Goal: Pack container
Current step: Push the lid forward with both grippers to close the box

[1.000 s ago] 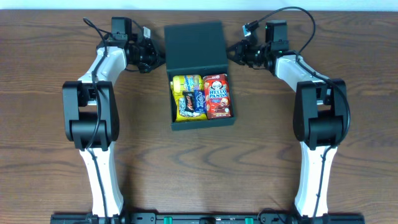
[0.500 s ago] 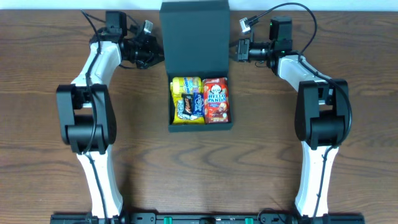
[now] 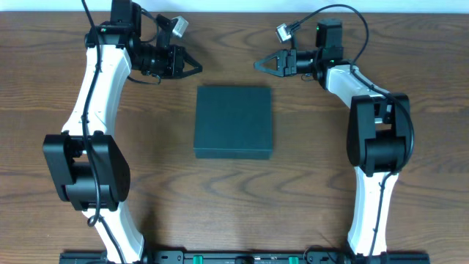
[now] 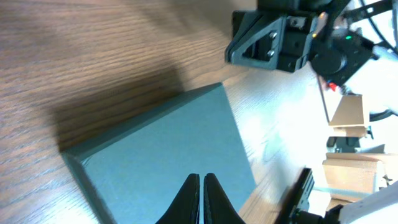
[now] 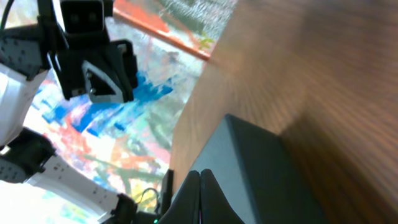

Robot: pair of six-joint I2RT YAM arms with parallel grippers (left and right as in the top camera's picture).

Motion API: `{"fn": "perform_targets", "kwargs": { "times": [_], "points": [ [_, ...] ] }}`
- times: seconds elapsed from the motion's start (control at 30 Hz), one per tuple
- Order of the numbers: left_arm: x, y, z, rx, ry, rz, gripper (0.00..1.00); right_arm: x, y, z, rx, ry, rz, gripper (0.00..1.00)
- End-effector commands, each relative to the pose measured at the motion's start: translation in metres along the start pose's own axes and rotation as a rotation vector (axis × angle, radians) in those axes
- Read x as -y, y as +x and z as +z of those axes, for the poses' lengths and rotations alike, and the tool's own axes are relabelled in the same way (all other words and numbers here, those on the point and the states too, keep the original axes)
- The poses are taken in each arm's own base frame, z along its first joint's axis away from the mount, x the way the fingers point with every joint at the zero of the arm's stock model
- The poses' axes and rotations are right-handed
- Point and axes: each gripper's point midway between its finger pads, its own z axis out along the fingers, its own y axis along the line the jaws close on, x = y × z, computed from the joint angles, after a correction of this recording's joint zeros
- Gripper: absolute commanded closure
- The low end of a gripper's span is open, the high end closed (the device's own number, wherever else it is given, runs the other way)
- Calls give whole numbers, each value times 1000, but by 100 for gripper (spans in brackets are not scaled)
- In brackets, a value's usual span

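The matte black container lies in the middle of the table with its flap lid shut flat; its contents are hidden. It also shows in the left wrist view and the right wrist view. My left gripper is shut and empty, held above the table beyond the container's far left corner. My right gripper is shut and empty, held beyond the far right corner. The two grippers point toward each other. Shut fingertips show in the left wrist view and the right wrist view.
The brown wooden table stretches around the container. Both arm bases stand at the near edge.
The container's lid, standing open before with snack packets visible inside, now lies shut. Both grippers have stayed near the container's far corners.
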Motion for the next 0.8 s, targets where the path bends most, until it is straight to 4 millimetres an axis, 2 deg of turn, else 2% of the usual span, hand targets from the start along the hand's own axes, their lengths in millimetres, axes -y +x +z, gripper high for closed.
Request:
{"fn": "perform_targets", "kwargs": {
  "times": [0.0,0.1,0.2,0.3,0.37,0.5,0.57,0.67,0.77],
  "points": [
    [-13,0,-4,-6,-93,-20,94,19,-20,-20,97,117,41,98],
    [-22,1,-8,-1,-169,-102,94,41,-35,-35,192,245,76,98],
    [-22,-2,-20,28,-235,-148,94,60,-50,-56,293,410,78,98],
    [-7,-5,-37,67,-263,-156,94,72,-61,-82,359,600,40,98],
    [9,-5,-49,89,-264,-142,95,71,-67,-96,371,698,20,98],
    [38,-1,-79,143,-326,-88,94,48,-76,-124,352,808,0,98],
    [53,0,-91,175,-359,-48,94,30,-81,-139,341,830,-2,98],
    [80,9,-109,209,-408,10,94,-9,-83,-152,315,853,-30,98],
    [110,34,-120,183,-406,59,94,-61,-76,-150,268,873,-118,98]
  ]
}}
